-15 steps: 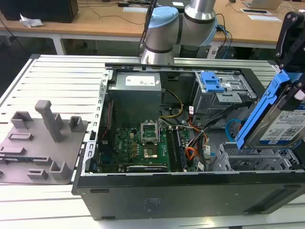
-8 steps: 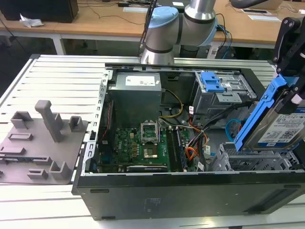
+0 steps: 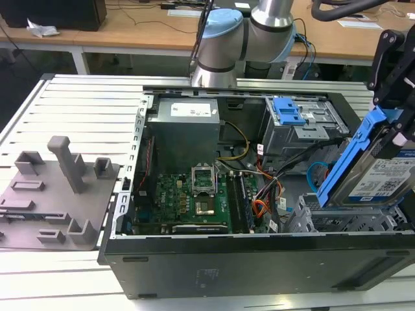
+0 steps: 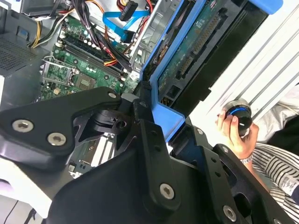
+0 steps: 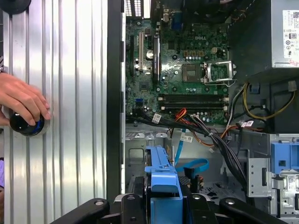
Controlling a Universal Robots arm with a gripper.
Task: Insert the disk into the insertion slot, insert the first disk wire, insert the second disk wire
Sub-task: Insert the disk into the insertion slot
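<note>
My gripper (image 3: 397,133) is shut on the disk (image 3: 382,178), a silver drive with a white label in a blue carrier. The disk hangs tilted, its lower edge just above the insertion slot (image 3: 337,219), a silver perforated cage at the case's corner on the exterior view's right. In the first wrist view the carrier (image 5: 162,175) sits between my fingers (image 5: 128,203) over the cage (image 5: 138,147). The second wrist view shows the disk's green underside (image 4: 196,42). The second disk wire (image 3: 315,173), a light-blue loop (image 5: 192,164), lies loose beside the cage. I cannot tell which cable is the first disk wire.
The open computer case (image 3: 246,259) holds a green motherboard (image 3: 185,201), a power supply (image 3: 185,133), a blue-latched bay (image 3: 288,113) and an orange-red-yellow wire bundle (image 3: 259,208). A grey fixture plate (image 3: 55,194) lies on the exterior view's left. A person's hand (image 5: 21,100) grips a knob (image 5: 28,125) beside the case.
</note>
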